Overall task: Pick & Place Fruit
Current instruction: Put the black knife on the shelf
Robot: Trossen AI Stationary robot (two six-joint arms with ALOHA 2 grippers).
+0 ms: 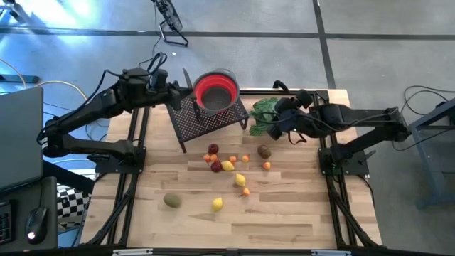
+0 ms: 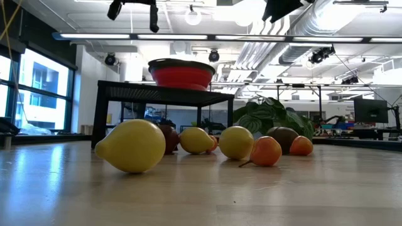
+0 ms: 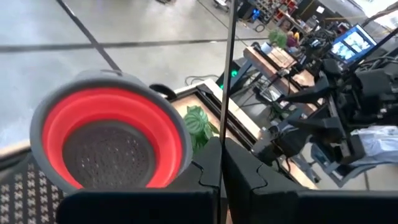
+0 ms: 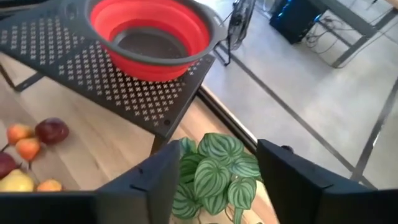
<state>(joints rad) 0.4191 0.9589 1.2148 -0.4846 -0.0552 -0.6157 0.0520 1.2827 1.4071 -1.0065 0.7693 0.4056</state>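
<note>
Left gripper (image 1: 173,91) shut tight, holding a knife, up beside the red bowl (image 1: 215,90) on the black rack (image 1: 206,117), far from the fruit (image 1: 227,166). Fruit scattered on the wooden table (image 1: 284,213), between and in front of both grippers. Right gripper (image 1: 276,122) fingers apart, holding nothing, over the green plant (image 1: 261,110), fruit near but not touching.

Overhead, tabletop, wrist views; shared red bowl (image 1: 215,91).

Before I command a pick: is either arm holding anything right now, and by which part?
A knife is held, by the left gripper's fingers. The left gripper is shut on the knife beside the red colander; the right gripper is open over the leafy plant.
</note>
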